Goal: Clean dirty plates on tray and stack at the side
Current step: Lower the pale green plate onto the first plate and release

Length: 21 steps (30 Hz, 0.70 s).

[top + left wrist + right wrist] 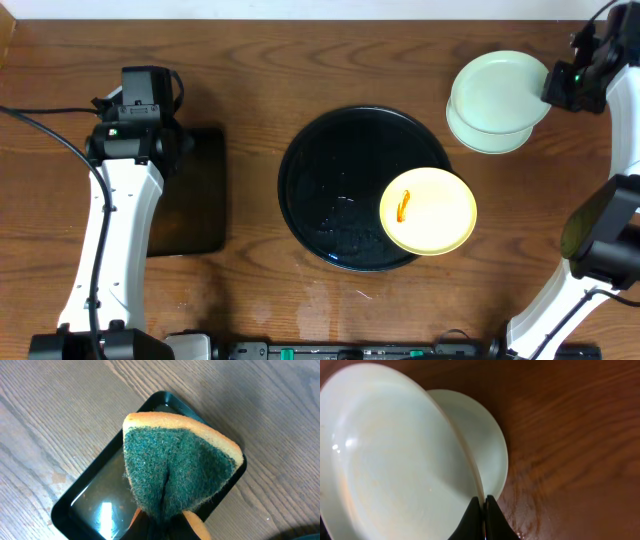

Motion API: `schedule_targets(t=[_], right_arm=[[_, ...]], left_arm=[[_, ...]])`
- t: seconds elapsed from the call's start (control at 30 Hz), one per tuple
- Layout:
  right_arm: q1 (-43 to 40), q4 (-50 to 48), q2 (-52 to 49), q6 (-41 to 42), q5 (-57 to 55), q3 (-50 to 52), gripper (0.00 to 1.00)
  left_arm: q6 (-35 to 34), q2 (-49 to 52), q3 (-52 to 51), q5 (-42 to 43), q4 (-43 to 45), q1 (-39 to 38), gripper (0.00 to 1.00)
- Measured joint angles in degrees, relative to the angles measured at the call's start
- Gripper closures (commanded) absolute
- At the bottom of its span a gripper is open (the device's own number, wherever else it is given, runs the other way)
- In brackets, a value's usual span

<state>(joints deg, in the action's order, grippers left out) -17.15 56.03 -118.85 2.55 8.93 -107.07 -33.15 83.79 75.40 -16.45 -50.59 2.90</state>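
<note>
The round black tray (320,160) sits mid-table. A pale yellow plate (435,215) with an orange smear lies on its right rim. At the far right, my right gripper (555,85) is shut on the rim of a mint-blue plate (495,90), held just over a second mint-blue plate (490,140) on the table. In the right wrist view the jaws (483,505) pinch the upper plate's (395,455) edge, with the lower plate (487,445) behind. My left gripper (167,522) is shut on a green and yellow sponge (175,470) above the rectangular tray.
A small black rectangular tray (195,190) lies at the left under the left arm; it also shows in the left wrist view (95,505), glossy with a light reflection. The wooden table edge runs along the back.
</note>
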Motion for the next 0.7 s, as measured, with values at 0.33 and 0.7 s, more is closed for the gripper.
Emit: schedule_targets(t=[0.33, 0.7], right_arm=[[-0.17, -11.89, 0.00, 4.28, 0.35, 12.61, 0.01], [6.05, 5.31, 1.44, 3.06, 6.75, 12.55, 0.09]], left_arm=[[0.00, 0.00, 0.00, -0.02, -0.02, 0.00, 0.92], [-0.02, 0.00, 0.00, 0.00, 0.02, 0.00, 0.92]])
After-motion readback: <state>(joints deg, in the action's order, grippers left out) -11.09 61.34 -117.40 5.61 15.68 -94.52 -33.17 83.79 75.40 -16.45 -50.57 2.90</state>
